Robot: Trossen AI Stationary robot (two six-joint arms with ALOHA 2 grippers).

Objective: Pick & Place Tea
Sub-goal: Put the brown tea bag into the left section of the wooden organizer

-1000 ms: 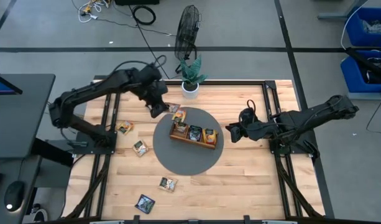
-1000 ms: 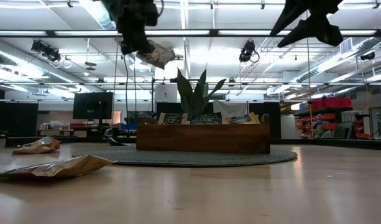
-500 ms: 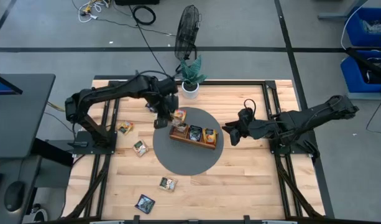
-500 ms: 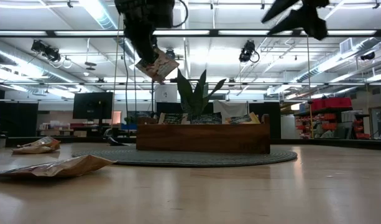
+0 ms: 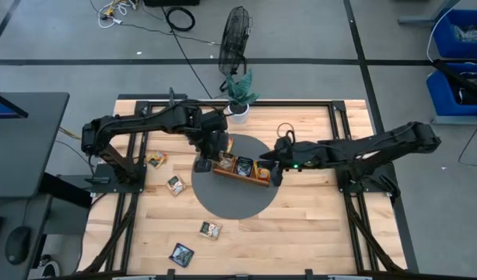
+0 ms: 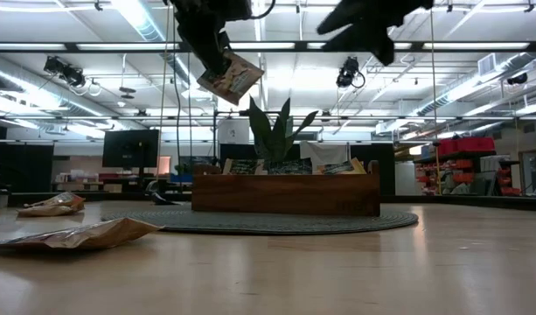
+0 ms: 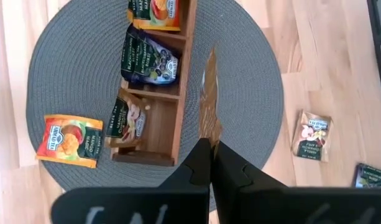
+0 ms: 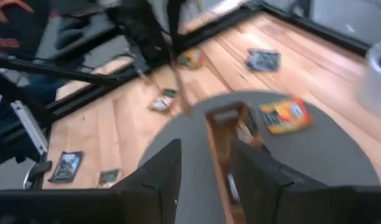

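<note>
Since the earlier frames, both arms have moved inward over the round grey mat [image 5: 234,198]. Left gripper [image 5: 204,156] has travelled from the far left of the mat to a point just left of the wooden tray [image 5: 242,174], and right gripper [image 5: 271,173] has advanced from the mat's right edge to the tray's right end.

Left gripper is clamped on one tea sachet [image 6: 230,77], held tilted in the air above the tray level in the low view. In the left wrist view the same sachet [image 7: 209,102] appears edge-on between the closed fingers, hanging over the mat beside the tray [image 7: 171,93].

Right gripper's fingers [image 8: 260,180] stand apart with nothing between them, above the tray [image 8: 222,127].

Tray contents, per the left wrist view: an orange sachet [image 7: 154,12] in one end compartment, a dark sachet [image 7: 145,57] in the middle, a pale sachet [image 7: 125,118] in the other end. One orange-yellow sachet [image 7: 69,140] lies on the mat just beside the tray.

Loose sachets on the wooden table [image 5: 316,233], high view: one [image 5: 155,159] at the left, one [image 5: 175,184] nearer, one [image 5: 210,229] and one dark one [image 5: 181,253] near the front edge. A potted plant [image 5: 239,97] stands at the far side.
</note>
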